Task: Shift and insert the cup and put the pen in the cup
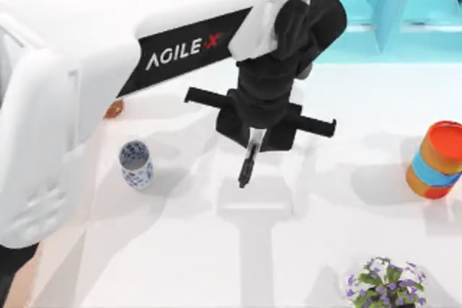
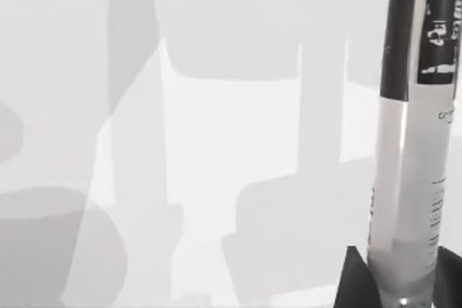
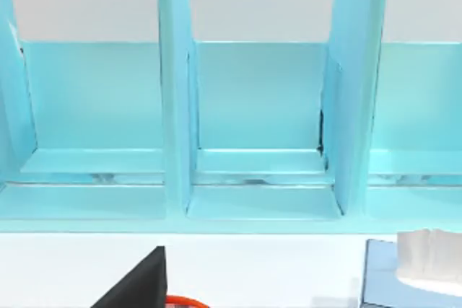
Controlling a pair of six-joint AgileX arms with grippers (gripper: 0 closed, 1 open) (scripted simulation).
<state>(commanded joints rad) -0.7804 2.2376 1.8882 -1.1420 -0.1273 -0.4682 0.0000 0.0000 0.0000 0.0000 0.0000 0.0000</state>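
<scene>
My left gripper [image 1: 253,142] hangs over the middle of the table [image 1: 238,250], and its two fingers are closed tight around the pen [image 1: 248,162]. The pen points down and a little toward the near edge of the table, with its black tip sticking out below the claw. In the left wrist view the pen [image 2: 415,142] stands between the dark fingers, black at one end and silvery grey in the middle. The cup [image 1: 136,164] stands upright on the table, well off to the top view's left of the pen, with its open mouth facing up. So I think the pen has to travel left and get over that mouth, then stand straighter, before it can drop in. The left arm is the near one for this. The big white arm says "AGILE" in white letters and "·X" in red on a black strip. The pen has a label with small dark print, but I cannot read it. The right arm is parked facing a blue shelf [image 3: 253,106]; I cannot tell how its claw is
</scene>
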